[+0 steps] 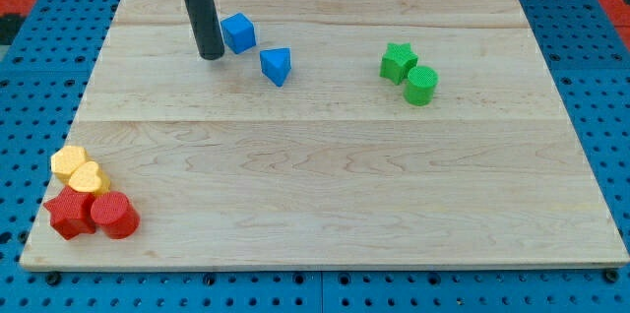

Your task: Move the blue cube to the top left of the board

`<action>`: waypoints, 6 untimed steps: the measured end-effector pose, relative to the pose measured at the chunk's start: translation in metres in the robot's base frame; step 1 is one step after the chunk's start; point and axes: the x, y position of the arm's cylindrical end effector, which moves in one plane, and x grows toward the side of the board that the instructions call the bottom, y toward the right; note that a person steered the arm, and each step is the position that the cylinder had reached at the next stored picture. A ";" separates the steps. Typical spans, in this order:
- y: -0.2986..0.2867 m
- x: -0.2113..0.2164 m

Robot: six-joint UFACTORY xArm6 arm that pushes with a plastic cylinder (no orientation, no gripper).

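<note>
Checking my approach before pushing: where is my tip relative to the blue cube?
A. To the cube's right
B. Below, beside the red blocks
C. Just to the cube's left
C: my tip sits just to the view's left of the blue cube, close beside it.

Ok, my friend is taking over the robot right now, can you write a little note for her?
My tip is down on the board, just to the view's left of the blue cube, very close to it.
The cube sits in the upper left part, not at the corner yet. A blue wedge-like block lies just to its lower right.
Done: cube is near the goal.
Left: get round the cube and push it up-left.
</note>
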 end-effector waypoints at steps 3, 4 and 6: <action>0.002 -0.046; -0.030 -0.058; 0.055 -0.042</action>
